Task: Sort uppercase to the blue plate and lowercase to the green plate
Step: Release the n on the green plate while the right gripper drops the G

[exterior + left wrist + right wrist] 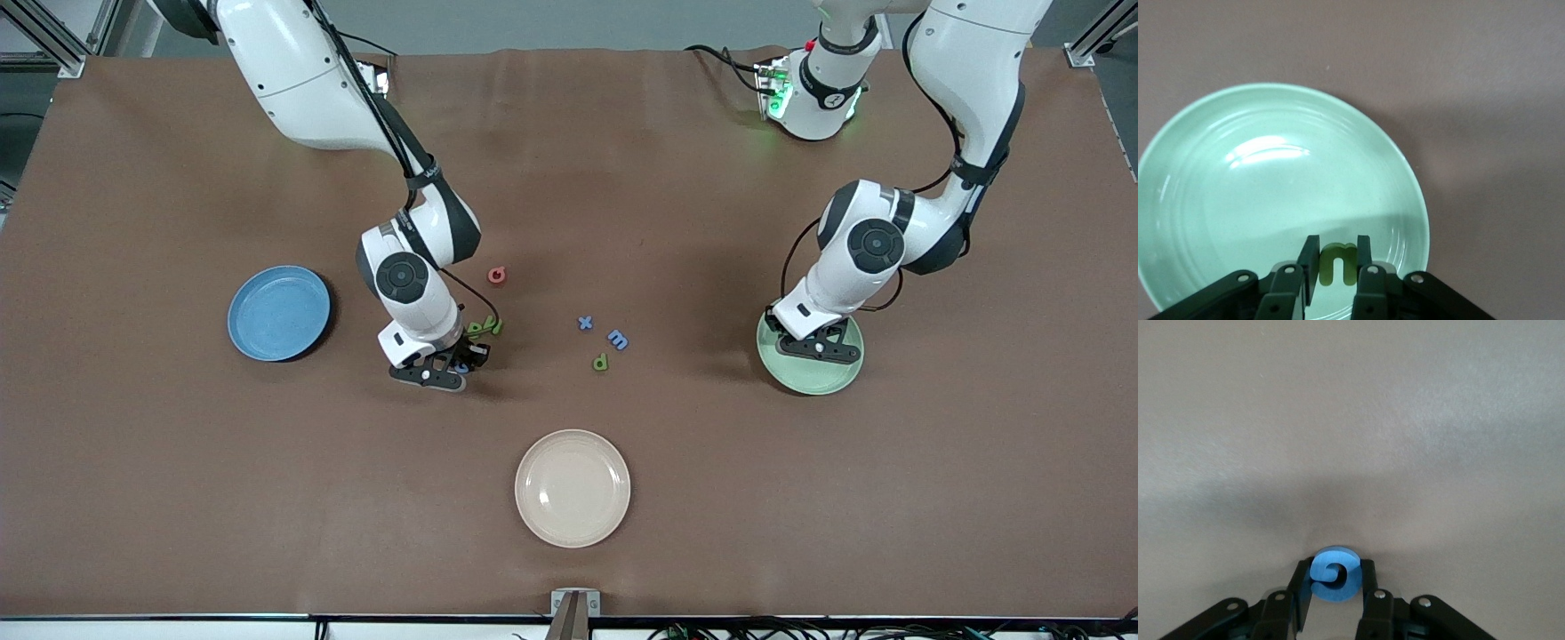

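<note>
Left gripper (820, 345) hangs over the green plate (840, 378) at the left arm's end of the table, fingers pinched narrow on a green n (1339, 264), letter just above the plate's inner rim. Right gripper (452, 363) is down at the table between the blue plate (278, 313) and the loose letters, fingers against both sides of the blue G (1335, 573), which seems to sit on the brown mat. Blue plate holds nothing, toward the right arm's end. Two green letters (484, 327) lie just beside the right gripper; red-pink Q (497, 275) farther from the front camera. Blue x (585, 323), blue m (618, 339), green d (601, 362) cluster mid-table. Cream plate (573, 488) nearest the camera.
</note>
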Robot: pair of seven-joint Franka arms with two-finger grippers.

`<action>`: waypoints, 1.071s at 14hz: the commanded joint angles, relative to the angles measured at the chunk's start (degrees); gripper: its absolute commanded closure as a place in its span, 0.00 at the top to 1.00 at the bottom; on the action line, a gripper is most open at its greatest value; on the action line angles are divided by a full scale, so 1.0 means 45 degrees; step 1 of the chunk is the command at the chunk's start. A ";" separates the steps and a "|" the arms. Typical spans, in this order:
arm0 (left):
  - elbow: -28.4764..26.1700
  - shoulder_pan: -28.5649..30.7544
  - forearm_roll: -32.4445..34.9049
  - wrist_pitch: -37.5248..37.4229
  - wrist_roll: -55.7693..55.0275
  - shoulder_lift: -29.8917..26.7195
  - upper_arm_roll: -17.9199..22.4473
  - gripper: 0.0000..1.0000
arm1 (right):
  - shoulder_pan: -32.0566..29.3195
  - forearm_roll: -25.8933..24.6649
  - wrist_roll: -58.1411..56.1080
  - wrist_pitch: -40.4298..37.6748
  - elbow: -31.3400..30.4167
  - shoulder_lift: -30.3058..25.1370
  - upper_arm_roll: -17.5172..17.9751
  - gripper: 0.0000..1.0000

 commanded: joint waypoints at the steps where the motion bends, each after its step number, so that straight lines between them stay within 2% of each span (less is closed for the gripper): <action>1: -0.0259 0.0129 0.0181 0.0324 0.0117 0.0030 -0.0165 0.09 | -0.0098 0.0040 -0.0187 -0.0105 0.0331 0.0354 -0.0088 0.01; 2: -0.0298 0.0128 0.0181 0.0324 0.0097 0.0030 -0.0145 0.12 | -0.0118 0.0001 -0.0207 -0.0551 0.0370 0.0276 -0.0127 0.01; 3: -0.0298 0.0128 0.0220 0.0324 0.0097 0.0030 -0.0164 0.28 | -0.0099 -0.0077 -0.0207 -0.1097 0.0487 0.0140 -0.0224 0.01; 4: -0.0298 0.0128 0.0259 0.0324 0.0097 0.0010 -0.0165 0.56 | -0.0098 -0.0097 -0.0304 -0.1566 0.0507 0.0023 -0.0264 0.01; 5: -0.0279 0.0109 0.0260 0.0324 0.0097 -0.0009 -0.0165 0.77 | -0.0137 -0.0097 -0.0749 -0.1977 0.0488 -0.0211 -0.0361 0.01; 7: -0.0162 -0.0047 0.0260 0.0324 0.0020 -0.0029 -0.0203 0.97 | -0.0739 -0.0078 -0.2386 -0.3051 0.0352 -0.0815 -0.0596 0.01; 11: 0.0403 -0.0982 0.0260 0.0285 -0.0797 -0.0146 -0.0223 0.99 | -0.1911 -0.0078 -0.4421 -0.3115 -0.1733 -0.2631 -0.0616 0.01; 15: 0.1573 -0.2874 0.0240 0.0188 -0.3509 0.0029 -0.0204 0.99 | -0.3747 -0.0078 -0.7252 -0.2938 -0.3610 -0.4174 -0.0615 0.01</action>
